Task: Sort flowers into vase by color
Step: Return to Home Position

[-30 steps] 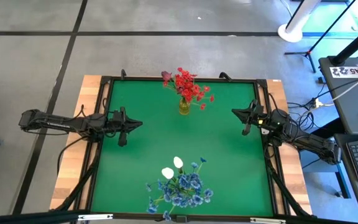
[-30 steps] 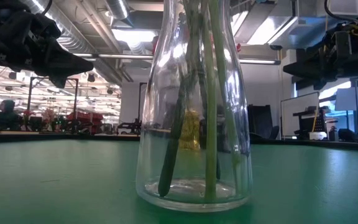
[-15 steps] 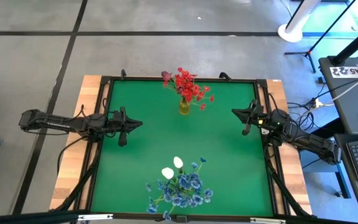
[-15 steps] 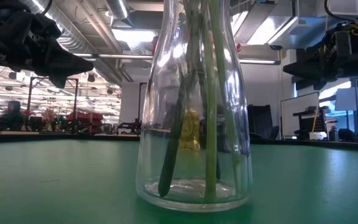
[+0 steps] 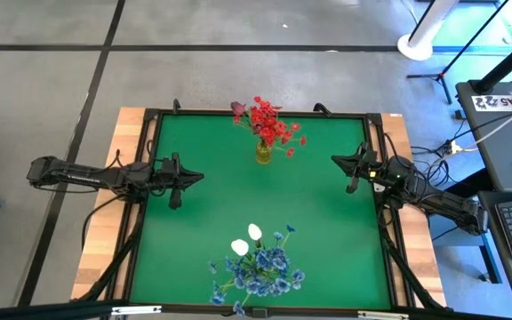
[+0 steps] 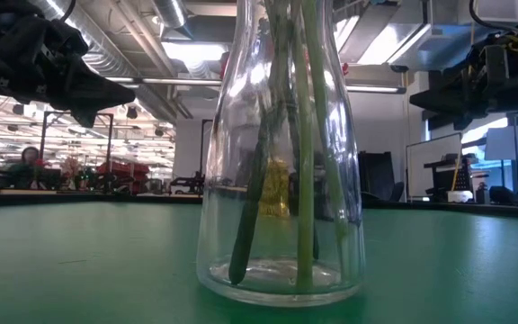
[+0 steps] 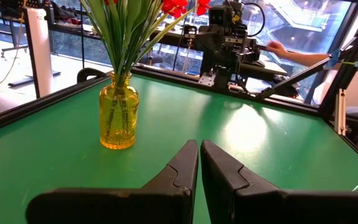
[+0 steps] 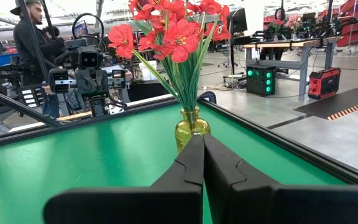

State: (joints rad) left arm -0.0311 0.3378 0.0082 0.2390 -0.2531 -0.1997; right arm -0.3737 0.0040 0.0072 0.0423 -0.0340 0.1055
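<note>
Red flowers (image 5: 269, 123) stood in the yellow vase (image 5: 263, 153) at the centre of the table's (image 5: 212, 213) far edge. Blue and white flowers (image 5: 260, 264) stood in the clear vase (image 6: 281, 180) at the near edge. The left gripper (image 5: 198, 177) at the left edge and the right gripper (image 5: 335, 160) at the right edge were both clenched and empty.

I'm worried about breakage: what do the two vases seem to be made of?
Yellow vase: probably tinted glass, glossy; stems show through its walls and highlights glint on it. Transparent vase: clear glass, possibly plastic; the green stems inside show plainly through it.
</note>
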